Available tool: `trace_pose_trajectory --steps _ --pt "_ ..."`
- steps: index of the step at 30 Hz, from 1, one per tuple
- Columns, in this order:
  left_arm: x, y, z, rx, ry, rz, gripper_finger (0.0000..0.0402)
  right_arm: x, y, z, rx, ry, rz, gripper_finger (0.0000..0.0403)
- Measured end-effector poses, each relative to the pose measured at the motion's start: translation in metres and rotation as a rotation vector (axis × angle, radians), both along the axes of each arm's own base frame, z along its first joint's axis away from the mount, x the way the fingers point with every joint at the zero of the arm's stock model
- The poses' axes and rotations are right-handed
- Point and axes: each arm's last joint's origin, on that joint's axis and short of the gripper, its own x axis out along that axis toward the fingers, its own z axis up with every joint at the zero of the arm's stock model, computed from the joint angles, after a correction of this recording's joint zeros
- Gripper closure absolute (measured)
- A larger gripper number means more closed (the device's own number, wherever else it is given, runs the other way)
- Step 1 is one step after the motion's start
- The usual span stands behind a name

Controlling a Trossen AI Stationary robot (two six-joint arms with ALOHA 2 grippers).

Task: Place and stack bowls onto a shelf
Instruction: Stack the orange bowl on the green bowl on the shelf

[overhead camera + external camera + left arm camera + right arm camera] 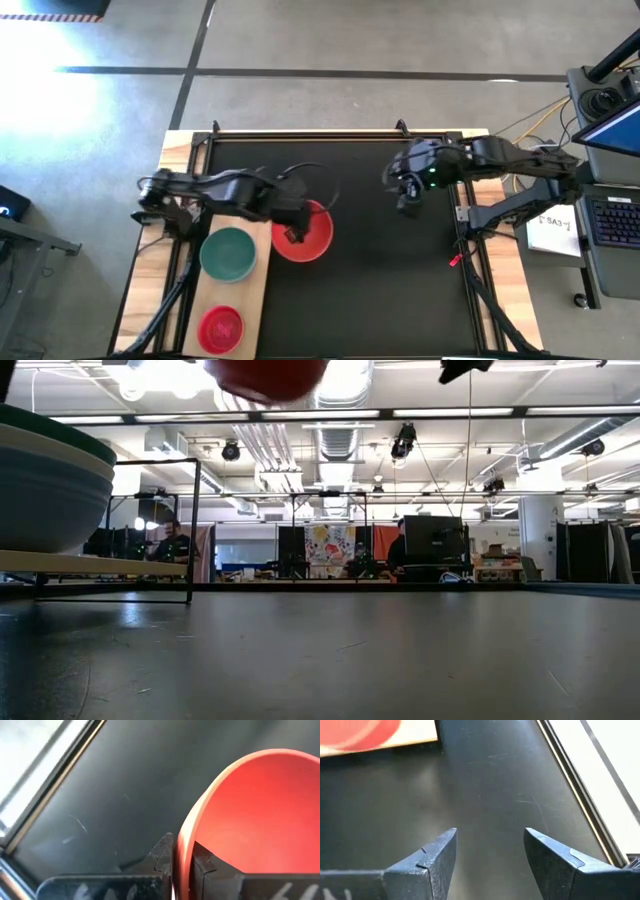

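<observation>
My left gripper (290, 234) is shut on the rim of a large red bowl (305, 231), held above the black tabletop just right of the wooden shelf (262, 285). The bowl's underside shows at the top of the low view (270, 375). On the shelf rest a teal bowl stack (228, 253) and a smaller red-magenta bowl (221, 326), each on its base. My right gripper (405, 195) hangs open and empty over the table's far right part; its fingers show apart in the right wrist view (490, 855). My left gripper pinches the red bowl's rim (184, 851) on the bowl's left side, one finger inside the bowl (212, 865) and one outside (160, 857). The fingers come from the table's left. The bowl is lifted clear of the table, roughly upright.
A black metal frame (330, 133) runs along the table's far edge and sides. Bare black tabletop (390, 290) lies in the middle and at the right. The shelf's corner with a red bowl shows in the right wrist view (380, 737). People sit in the room beyond.
</observation>
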Motion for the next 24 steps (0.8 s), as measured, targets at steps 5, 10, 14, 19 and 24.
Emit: trace_pose_trajectory --steps 5,10,14,19,24 --pt "-0.043 -0.019 0.003 -0.068 -0.069 0.090 0.0398 -0.022 0.001 -0.004 0.030 -0.030 -0.035 0.0183" --pt "-0.095 -0.034 -0.012 -0.147 -0.114 0.241 0.0397 -0.033 0.001 -0.025 0.060 -0.026 -0.057 0.0183" --pt "-0.131 -0.044 -0.029 -0.200 -0.144 0.335 0.0397 -0.036 0.001 -0.045 0.077 -0.013 -0.065 0.0183" --pt "-0.165 -0.054 -0.053 -0.236 -0.158 0.409 0.0397 -0.037 0.004 -0.069 0.158 0.012 -0.023 0.0183" --pt "-0.188 -0.056 -0.077 -0.236 -0.145 0.469 0.0396 -0.037 0.005 -0.092 0.185 0.069 -0.008 0.0183"
